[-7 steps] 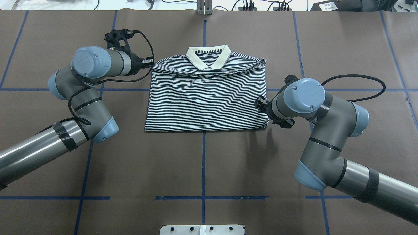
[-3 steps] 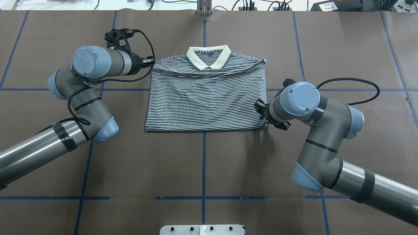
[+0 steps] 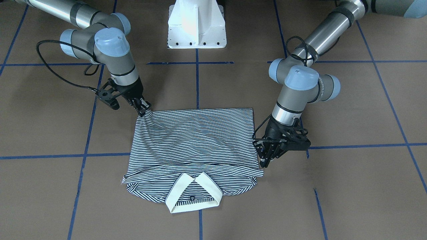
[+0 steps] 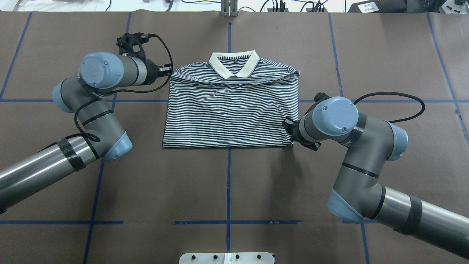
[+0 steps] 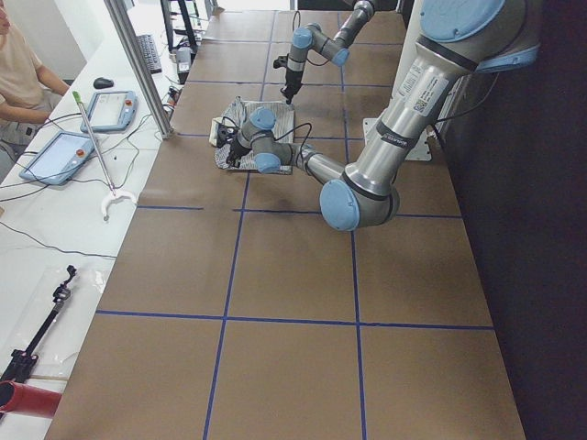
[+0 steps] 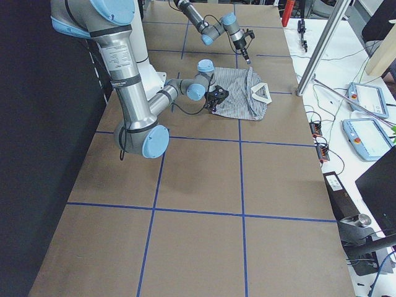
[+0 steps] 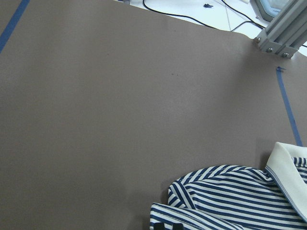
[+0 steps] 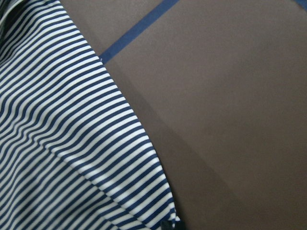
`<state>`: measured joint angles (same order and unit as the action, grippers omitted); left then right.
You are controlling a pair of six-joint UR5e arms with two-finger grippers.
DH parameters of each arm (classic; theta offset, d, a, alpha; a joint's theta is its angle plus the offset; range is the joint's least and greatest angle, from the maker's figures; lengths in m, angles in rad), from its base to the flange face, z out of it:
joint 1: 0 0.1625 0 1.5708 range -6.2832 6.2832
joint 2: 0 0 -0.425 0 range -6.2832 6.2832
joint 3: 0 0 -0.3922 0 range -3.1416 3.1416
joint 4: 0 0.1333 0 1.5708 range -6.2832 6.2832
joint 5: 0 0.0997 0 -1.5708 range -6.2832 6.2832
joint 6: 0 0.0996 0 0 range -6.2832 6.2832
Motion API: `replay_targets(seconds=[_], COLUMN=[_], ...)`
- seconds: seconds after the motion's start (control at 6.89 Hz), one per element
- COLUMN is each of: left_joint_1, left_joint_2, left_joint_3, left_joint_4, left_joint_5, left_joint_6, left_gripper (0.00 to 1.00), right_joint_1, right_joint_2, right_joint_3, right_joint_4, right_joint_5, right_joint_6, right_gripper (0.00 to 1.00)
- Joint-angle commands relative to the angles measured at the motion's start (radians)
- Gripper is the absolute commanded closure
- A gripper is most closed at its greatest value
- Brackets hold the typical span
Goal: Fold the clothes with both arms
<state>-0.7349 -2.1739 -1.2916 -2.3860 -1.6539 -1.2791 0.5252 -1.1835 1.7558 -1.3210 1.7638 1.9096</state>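
brown table [image 3: 333, 200] holds striped shirt [image 3: 193, 140], white pedestal [image 3: 196, 23].

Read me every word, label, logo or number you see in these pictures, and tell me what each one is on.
No text is legible.
Dark tag inside the polo shirt collar: too small to read.
Black lettering on the left arm: blurred.
Black lettering on the right arm: blurred.
White label on a dark box at the far edge: too small.
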Motion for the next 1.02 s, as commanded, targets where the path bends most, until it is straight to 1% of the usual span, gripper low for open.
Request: replay_targets(seconds=[0.0, 0.15, 0.29, 0.44, 0.58, 0.73, 0.87], left_joint_1=[0.005, 0.009, 0.011, 0.014, 0.017, 0.022, 0.022], left_joint_2=[0.002, 0.003, 0.003, 0.003, 0.006, 0.069, 0.112], left_joint_3=[-0.023, -0.037, -0.05, -0.067, -0.098, -0.159, -0.239], left_joint_4=[0.001, 0.002, 0.001, 0.001, 0.001, -0.001, 0.008], left_joint_5=[-0.001, -0.019, -0.065, -0.098, -0.14, -0.183, -0.232], left_joint_6=[-0.005, -0.044, -0.058, -0.095, -0.112, -0.14, -0.167], left_gripper=[0.8, 0.8, 0.79, 0.79, 0.79, 0.79, 0.78], right_joint_1=[-0.106, -0.179, -0.261, -0.356, -0.402, -0.434, -0.436], right_joint_2=[-0.129, -0.253, -0.339, -0.397, -0.403, -0.403, -0.404], right_joint_3=[0.183, 0.317, 0.418, 0.471, 0.499, 0.504, 0.507], right_joint_4=[-0.009, -0.009, -0.01, -0.024, -0.024, -0.024, -0.026], right_joint_5=[-0.001, -0.001, 0.0, -0.004, 0.006, 0.006, 0.002], right_joint_6=[0.031, 0.046, 0.096, 0.114, 0.137, 0.138, 0.15], right_gripper=[1.0, 1.0, 1.0, 1.0, 1.0, 1.0, 0.01])
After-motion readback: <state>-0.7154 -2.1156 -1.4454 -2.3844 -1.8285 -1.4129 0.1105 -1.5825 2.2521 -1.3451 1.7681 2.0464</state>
